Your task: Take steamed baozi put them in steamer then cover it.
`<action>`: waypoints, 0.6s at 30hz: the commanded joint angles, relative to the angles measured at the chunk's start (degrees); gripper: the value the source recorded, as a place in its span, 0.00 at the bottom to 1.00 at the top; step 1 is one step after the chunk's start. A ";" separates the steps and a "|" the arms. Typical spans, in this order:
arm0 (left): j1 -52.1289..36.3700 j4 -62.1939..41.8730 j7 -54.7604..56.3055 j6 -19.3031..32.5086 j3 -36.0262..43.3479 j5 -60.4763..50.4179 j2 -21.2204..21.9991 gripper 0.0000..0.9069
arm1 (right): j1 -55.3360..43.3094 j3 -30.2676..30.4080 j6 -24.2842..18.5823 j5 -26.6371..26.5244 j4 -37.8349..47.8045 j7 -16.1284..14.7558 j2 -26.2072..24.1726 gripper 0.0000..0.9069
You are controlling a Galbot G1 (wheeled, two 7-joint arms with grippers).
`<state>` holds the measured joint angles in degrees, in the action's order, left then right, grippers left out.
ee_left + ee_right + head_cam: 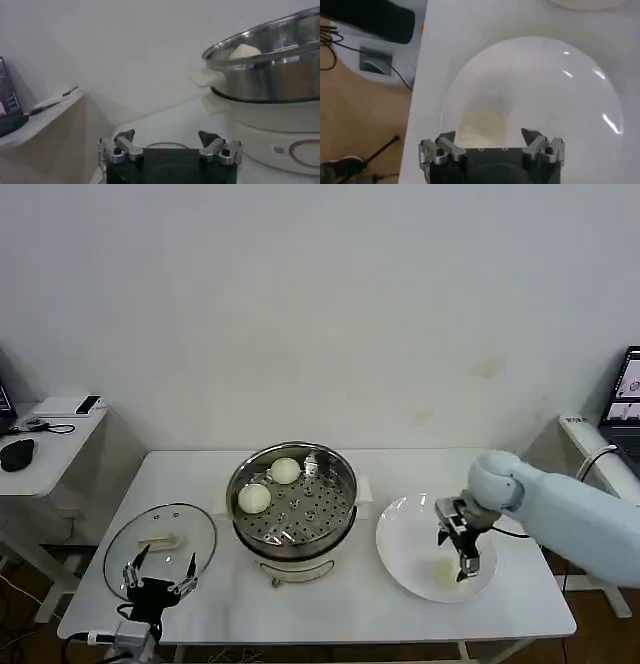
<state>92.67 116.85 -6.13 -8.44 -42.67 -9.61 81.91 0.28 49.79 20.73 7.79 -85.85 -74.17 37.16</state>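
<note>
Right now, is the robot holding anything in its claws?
No. The right gripper hangs open over the white plate, and the left gripper sits open by the cover.

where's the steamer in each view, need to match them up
Head view: the steamer stands mid-table, two steamed baozi on its tray, between the cover and the white plate.
Left wrist view: its steel wall and white base fill the right side.
Right wrist view: just the edge of its pale base at the top, beyond the plate.
Shared landmark: the white table.

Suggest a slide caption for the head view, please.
Two steamed baozi sit in the steamer; open right gripper over the white plate.
</note>
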 commanded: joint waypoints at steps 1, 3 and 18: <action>0.13 -0.18 0.02 0.03 -0.18 -0.01 -0.09 1.00 | 3.01 -0.84 -0.37 2.32 1.26 0.03 1.07 1.00; 0.16 -0.19 0.03 0.04 -0.17 0.01 -0.05 1.00 | 3.09 -0.86 -0.41 2.54 1.48 0.10 1.19 1.00; 0.28 -0.38 0.19 0.09 -0.03 0.07 0.37 1.00 | 3.76 -1.81 -0.73 3.35 3.77 0.74 2.27 1.00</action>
<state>92.91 116.56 -5.94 -8.38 -42.71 -9.52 82.18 3.44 48.39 20.17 10.45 -82.90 -73.47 39.16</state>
